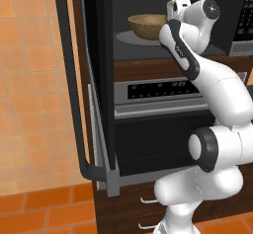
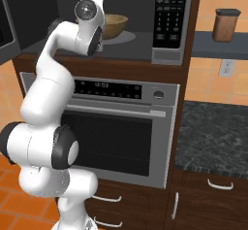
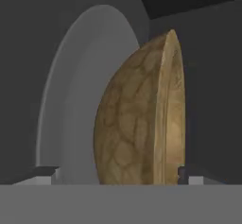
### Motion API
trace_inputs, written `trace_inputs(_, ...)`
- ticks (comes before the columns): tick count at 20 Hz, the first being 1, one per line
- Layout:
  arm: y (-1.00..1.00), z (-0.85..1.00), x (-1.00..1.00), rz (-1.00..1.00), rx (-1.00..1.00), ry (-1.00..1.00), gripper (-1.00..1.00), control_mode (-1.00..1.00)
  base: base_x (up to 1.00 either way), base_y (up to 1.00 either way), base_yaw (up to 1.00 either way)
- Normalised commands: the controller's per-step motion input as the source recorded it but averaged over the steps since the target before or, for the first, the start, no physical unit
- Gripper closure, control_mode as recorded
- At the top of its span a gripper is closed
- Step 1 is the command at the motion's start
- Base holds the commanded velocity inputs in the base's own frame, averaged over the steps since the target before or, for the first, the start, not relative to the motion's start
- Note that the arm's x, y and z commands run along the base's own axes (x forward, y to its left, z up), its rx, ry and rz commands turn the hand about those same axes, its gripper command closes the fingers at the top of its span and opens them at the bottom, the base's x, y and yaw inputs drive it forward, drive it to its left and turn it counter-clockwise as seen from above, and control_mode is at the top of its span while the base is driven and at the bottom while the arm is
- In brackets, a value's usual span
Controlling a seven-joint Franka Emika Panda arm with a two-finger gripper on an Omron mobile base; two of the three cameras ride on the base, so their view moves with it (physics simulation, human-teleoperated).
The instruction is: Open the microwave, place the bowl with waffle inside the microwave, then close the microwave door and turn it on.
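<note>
The arm (image 1: 217,109) is glossy white, built of fat rounded segments like stacked capsules. Dark charcoal bands ring its joints, and a white disc ringed in black caps the big elbow joint (image 2: 65,146). Near the top, a round grey end cap with a small centre dot (image 2: 87,10) closes the wrist housing.

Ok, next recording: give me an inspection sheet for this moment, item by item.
Surface: grey turntable inside the open microwave.
Job's things: bowl sits on the turntable; microwave door swung wide open to the left; waffle cannot be made out.
Clutter: brown canister on a shelf at right.
Grippers: gripper at the cavity mouth beside the bowl; fingers barely visible, state unclear.
Cables: nothing seen.
Surroundings: silver oven, dark counter, orange tiles.
</note>
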Motion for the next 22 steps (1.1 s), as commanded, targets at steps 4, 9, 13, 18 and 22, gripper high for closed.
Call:
trace_inputs(4,-0.01,0.00,-1.00,0.05,0.01,-0.37,-1.00,-1.00,0.00,0.00,0.00)
trace_inputs(9,-0.05,0.14,-1.00,0.01,-0.03,-0.12,-1.00,-1.00,0.00,0.00,0.00)
trace_inputs(13,0.00,0.32,-1.00,0.00,-0.15,0.00,-1.00,-1.00,0.00,0.00,0.00)
trace_inputs(18,0.00,0.17,-1.00,0.00,-0.20,0.00,-1.00,-1.00,0.00,0.00,0.00)
trace_inputs(22,0.00,-0.05,-1.00,-0.01,-0.30,0.14,-1.00,-1.00,0.00,0.00,0.00)
